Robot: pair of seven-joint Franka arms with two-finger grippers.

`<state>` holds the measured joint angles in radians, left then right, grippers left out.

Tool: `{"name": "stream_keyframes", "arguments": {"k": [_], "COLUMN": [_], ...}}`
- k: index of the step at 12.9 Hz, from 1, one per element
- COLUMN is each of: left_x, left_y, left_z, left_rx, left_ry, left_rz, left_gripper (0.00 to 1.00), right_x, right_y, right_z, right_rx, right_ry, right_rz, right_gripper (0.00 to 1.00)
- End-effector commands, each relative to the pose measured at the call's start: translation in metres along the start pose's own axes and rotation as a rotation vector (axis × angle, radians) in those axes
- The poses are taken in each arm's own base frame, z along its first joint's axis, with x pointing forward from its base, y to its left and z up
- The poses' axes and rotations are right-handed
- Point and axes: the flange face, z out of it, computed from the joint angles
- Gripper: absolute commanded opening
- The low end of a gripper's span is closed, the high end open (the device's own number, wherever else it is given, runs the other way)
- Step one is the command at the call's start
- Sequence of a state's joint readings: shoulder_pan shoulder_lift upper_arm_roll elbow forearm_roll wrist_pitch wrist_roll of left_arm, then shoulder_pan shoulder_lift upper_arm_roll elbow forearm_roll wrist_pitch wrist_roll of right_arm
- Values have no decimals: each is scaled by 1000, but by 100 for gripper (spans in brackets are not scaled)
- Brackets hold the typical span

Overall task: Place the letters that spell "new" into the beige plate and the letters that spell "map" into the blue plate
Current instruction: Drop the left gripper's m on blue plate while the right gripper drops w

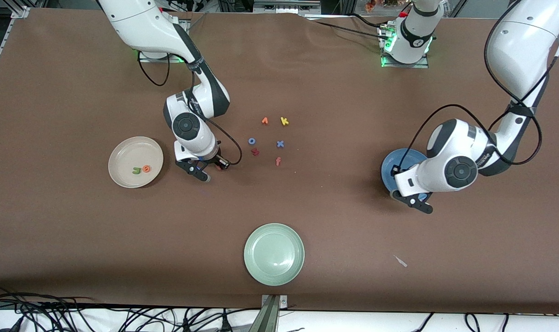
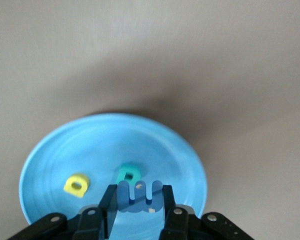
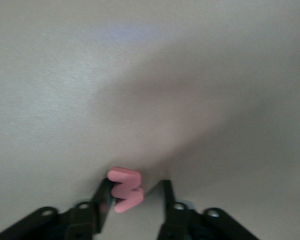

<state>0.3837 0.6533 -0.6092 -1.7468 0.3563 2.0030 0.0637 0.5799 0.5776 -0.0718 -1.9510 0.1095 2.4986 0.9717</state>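
Observation:
My left gripper hangs over the blue plate, shut on the blue m. A yellow rounded letter and a teal one lie in that plate. My right gripper is down at the table between the beige plate and the loose letters. Its jaws stand round the pink w; the w leans on one finger, with a gap to the other. A green n and an orange e lie in the beige plate.
Loose letters lie mid-table: an orange v-shape, a yellow k, a blue o, a blue x, a dark red one, an orange f. A pale green plate sits near the front edge.

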Motion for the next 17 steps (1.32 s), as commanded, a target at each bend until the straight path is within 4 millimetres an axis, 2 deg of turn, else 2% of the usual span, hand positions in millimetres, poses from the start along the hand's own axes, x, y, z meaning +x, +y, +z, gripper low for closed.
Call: {"name": "stream_keyframes", "arguments": {"k": [1, 2, 3, 5, 6, 8, 9, 11, 12, 16, 17], "left_x": [-14, -13, -13, -8, -5, 1, 4, 6, 9, 16, 15], "left_y": [-4, 1, 4, 8, 18, 28, 31, 39, 47, 64, 60], "left_z": [10, 12, 11, 0, -8, -26, -39, -72, -84, -150, -170], "left_rx": [-14, -13, -7, 3, 7, 15, 22, 46, 59, 100, 104], "left_ry": [-27, -32, -32, -12, 2, 32, 57, 106, 126, 168, 174], "left_rz": [26, 32, 31, 53, 68, 83, 83, 87, 96, 85, 70], "left_gripper": [31, 48, 99, 100, 100, 100, 100, 100, 100, 100, 100], "right_x": [1, 3, 3, 4, 8, 20, 32, 63, 78, 124, 135], "right_y": [-6, -6, -6, -12, -21, -35, -30, -6, 9, 66, 80], "right_z": [8, 8, 8, 3, -9, -42, -53, -76, -81, -86, -86], "right_rx": [-3, -2, -3, 7, 20, -21, -59, -89, -110, -201, -218], "right_ry": [-1, 0, 1, 5, 7, -32, -63, -99, -111, -177, -187], "right_rz": [-10, -8, -10, -17, -16, -25, -67, -186, -235, -380, -382], "right_gripper": [30, 26, 21, 8, 2, 0, 0, 0, 0, 0, 0]}}
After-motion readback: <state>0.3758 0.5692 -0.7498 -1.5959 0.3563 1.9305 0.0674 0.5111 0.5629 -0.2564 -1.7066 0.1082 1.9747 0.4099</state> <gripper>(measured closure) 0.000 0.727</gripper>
